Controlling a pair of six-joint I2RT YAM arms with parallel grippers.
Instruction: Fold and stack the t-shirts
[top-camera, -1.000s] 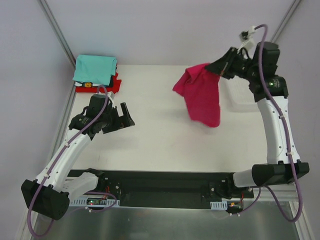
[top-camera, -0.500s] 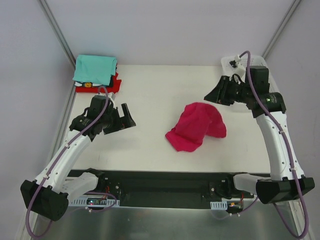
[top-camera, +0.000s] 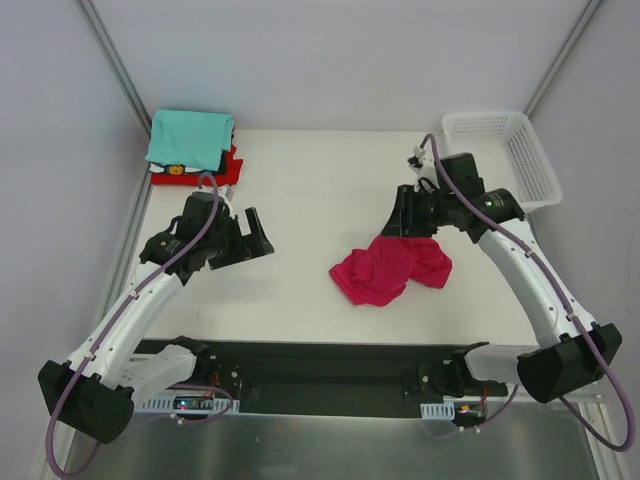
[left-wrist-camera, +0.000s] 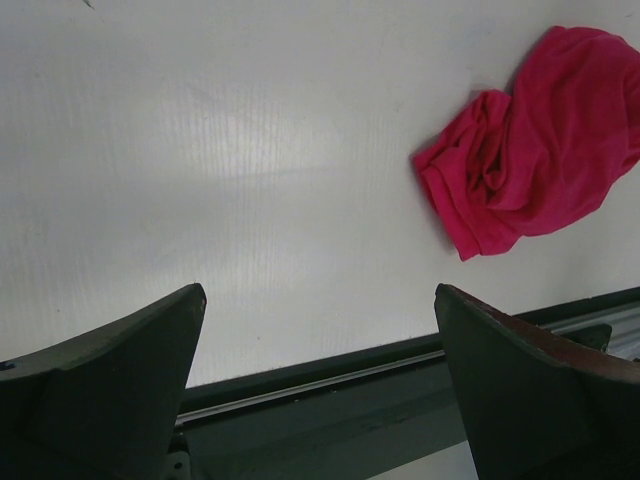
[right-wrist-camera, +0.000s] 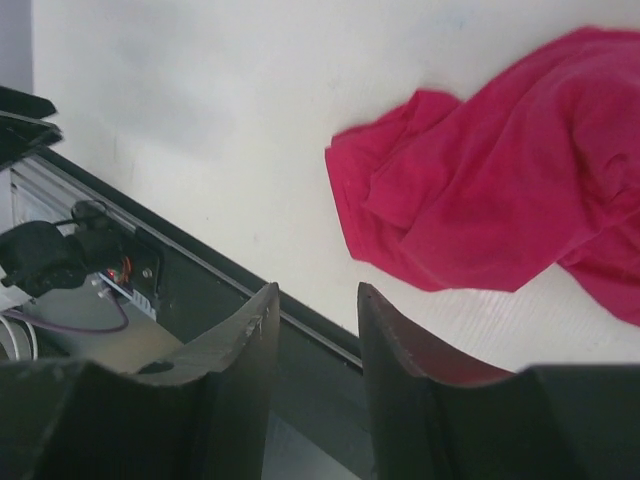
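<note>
Mid-table, toward my right side: pink t-shirt (top-camera: 390, 268) lies crumpled in a heap on the white table (top-camera: 310, 180), not folded. My right pincer (top-camera: 402, 222) hangs just beside the heap's far edge. Its jaws are parted a little, with nothing between them, and the cloth is clear of both fingers. My left pincer (top-camera: 246, 240) hovers well apart to the left, jaws spread wide and empty. Far left corner: teal t-shirt (top-camera: 190, 138), folded, lies on top of a red one (top-camera: 232, 166). Far right corner: white mesh basket (top-camera: 530, 160).
</note>
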